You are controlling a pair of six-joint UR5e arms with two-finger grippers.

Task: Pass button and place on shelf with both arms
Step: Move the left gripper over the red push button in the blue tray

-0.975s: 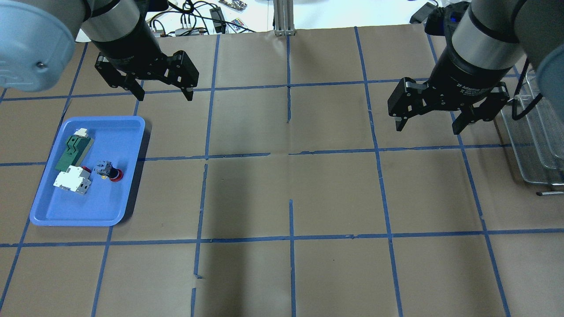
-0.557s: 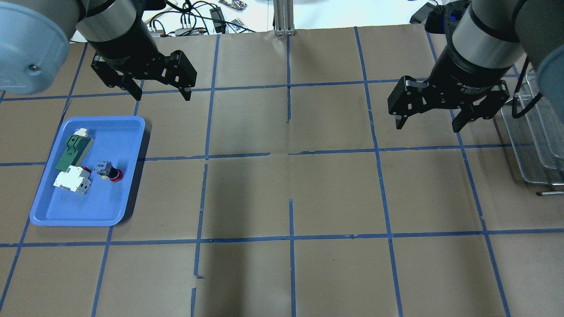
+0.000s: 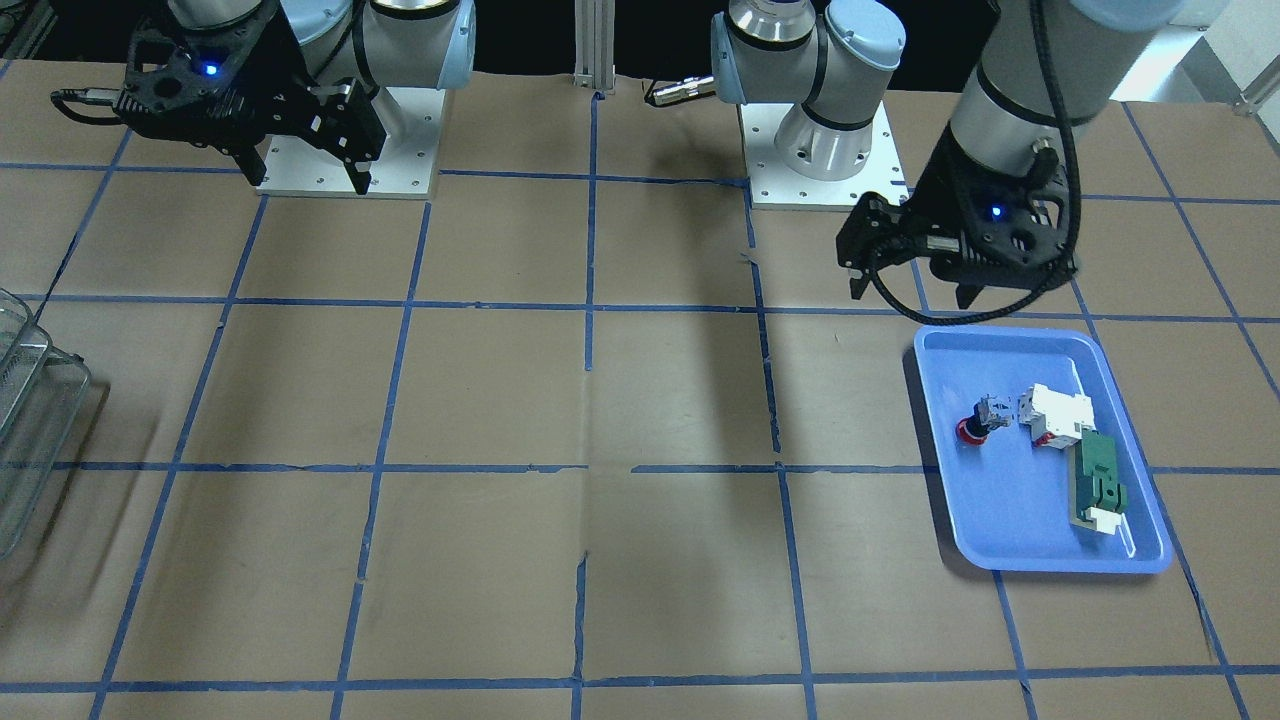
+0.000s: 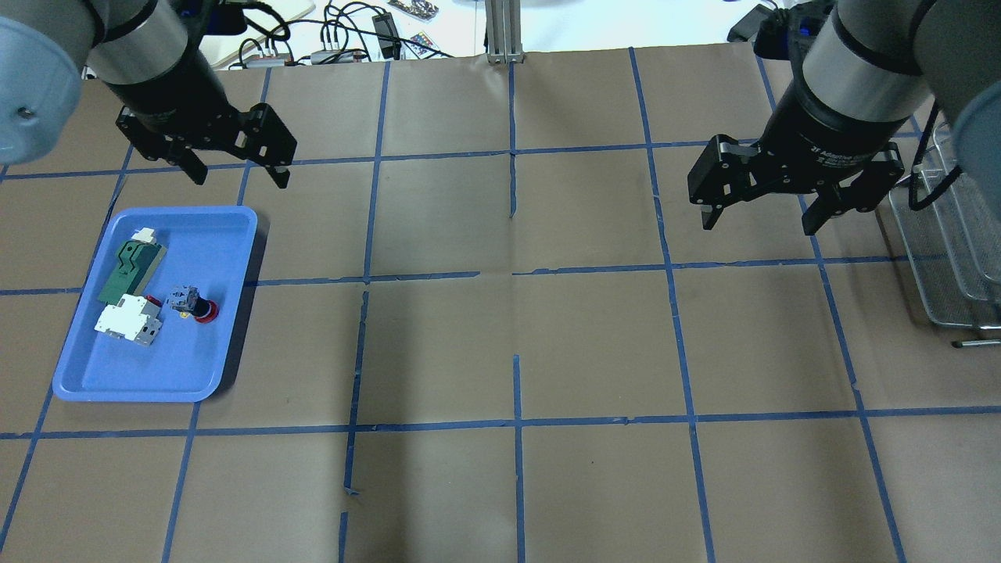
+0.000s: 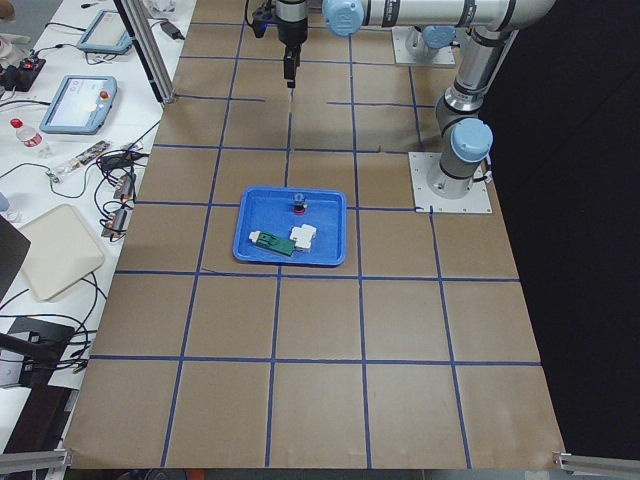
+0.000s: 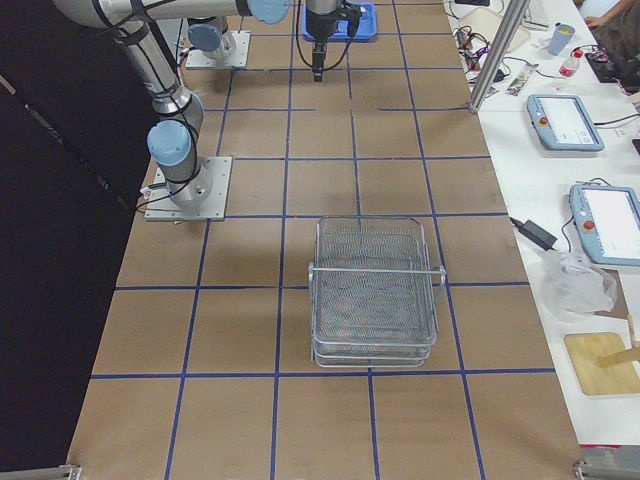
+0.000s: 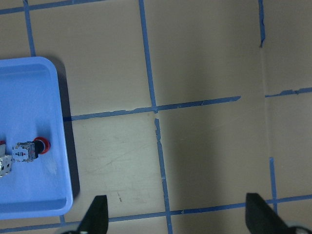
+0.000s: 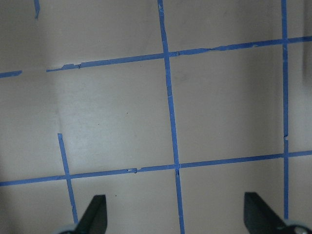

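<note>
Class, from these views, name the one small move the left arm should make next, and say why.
Probably shift the open, empty left claw sideways until it hangs over the button. The button lies in the blue tray, untouched, and the left wrist view shows it outside the claw's span.

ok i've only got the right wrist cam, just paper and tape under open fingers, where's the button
Observer: The button lies in the blue tray, over on the robot's left side.
Operator: left gripper on it
Observer: No. The left gripper hangs open above the table beside the tray, nothing between its fingers.
Operator: and the shelf
Observer: The shelf stands on the table at the robot's right end, past the right gripper.
</note>
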